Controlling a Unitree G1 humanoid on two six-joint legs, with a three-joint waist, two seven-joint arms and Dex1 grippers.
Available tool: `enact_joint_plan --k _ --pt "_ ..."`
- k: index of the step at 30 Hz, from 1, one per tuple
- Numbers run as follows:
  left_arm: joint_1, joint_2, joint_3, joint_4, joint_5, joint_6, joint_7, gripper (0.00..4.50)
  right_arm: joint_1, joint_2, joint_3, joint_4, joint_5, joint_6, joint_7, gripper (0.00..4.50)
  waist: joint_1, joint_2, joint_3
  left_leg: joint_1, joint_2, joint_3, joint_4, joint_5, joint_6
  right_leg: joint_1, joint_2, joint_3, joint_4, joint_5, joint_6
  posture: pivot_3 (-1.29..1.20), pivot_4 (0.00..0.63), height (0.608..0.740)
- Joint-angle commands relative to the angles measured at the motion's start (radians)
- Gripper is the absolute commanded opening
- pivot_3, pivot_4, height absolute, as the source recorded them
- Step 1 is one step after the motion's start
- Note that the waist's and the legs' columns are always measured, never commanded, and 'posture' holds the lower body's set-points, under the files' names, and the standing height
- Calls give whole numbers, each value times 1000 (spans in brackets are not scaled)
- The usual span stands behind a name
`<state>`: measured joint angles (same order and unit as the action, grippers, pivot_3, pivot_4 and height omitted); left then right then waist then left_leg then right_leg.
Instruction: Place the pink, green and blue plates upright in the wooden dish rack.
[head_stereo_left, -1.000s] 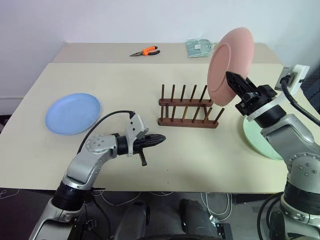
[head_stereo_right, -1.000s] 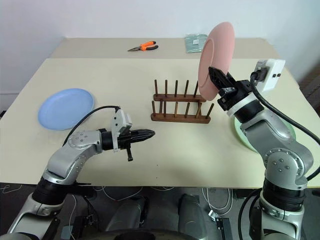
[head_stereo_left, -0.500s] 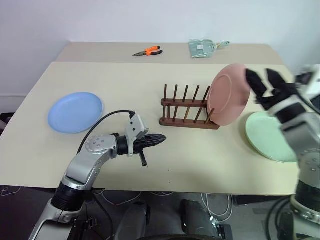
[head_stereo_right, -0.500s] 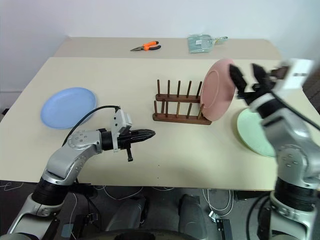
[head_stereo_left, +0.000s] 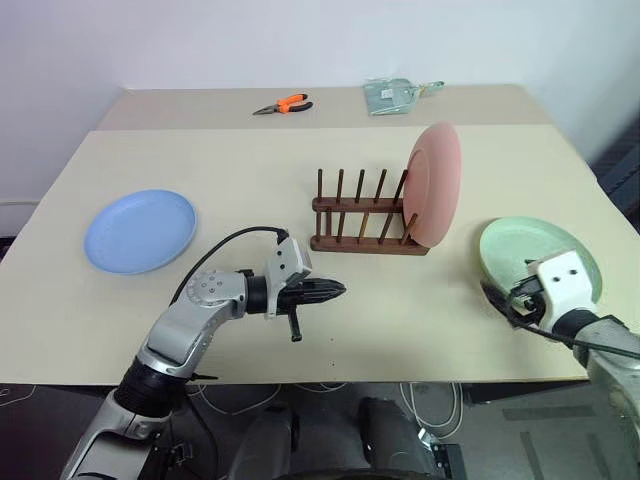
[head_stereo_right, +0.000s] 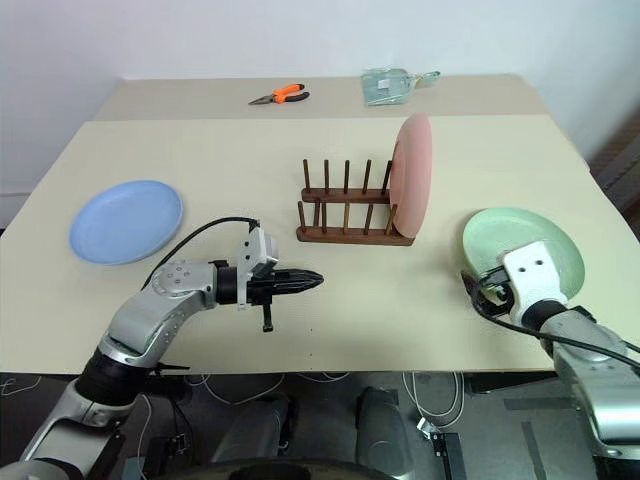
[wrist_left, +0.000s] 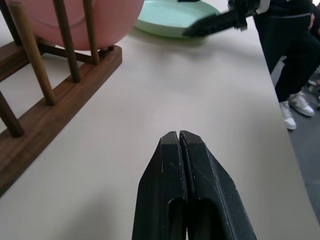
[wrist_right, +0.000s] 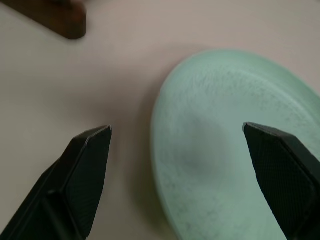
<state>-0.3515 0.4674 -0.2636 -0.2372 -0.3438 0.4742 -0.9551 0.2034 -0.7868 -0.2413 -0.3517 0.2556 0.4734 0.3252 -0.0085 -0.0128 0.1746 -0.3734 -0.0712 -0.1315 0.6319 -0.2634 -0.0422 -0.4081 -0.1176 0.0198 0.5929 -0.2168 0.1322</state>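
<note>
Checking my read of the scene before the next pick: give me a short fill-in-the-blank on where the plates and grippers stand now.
1. The pink plate stands upright at the ____ end of the wooden dish rack.
2. The right gripper, fingers spread wide, hovers by the ____ plate.
3. The blue plate lies ____ on the table.
4. The left gripper is ____ and holds nothing.

Missing words: right; green; flat; shut
</note>
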Motion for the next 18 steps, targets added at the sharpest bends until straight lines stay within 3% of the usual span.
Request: enact_joint_plan --k 1,8,15,18 --pt "-9 0 -7 -14 5 -24 -8 0 -26 -3 14 37 -87 -9 -20 3409 1 0 0 0 0 0 0 0 0 0 0 0 0 0 0 0 150 740" --pt "4 3 -3 -20 17 -31 -1 0 -77 26 11 81 -140 -35 -5 30 2 0 0 0 0 -1 0 0 0 0 0 0 0 0 0 0 150 740" --pt "6 13 27 32 65 -91 32 0 -280 148 -189 18 40 -79 -40 30 -3 1 1 0 0 -1 0 0 0 0 0 0 0 0 0 0 150 740" --pt "10 15 42 58 76 -123 43 0 -450 195 -296 -61 289 4 -56 30 -2 1 2 0 0 -2 0 0 0 0 0 0 1 0 0 0 150 740"
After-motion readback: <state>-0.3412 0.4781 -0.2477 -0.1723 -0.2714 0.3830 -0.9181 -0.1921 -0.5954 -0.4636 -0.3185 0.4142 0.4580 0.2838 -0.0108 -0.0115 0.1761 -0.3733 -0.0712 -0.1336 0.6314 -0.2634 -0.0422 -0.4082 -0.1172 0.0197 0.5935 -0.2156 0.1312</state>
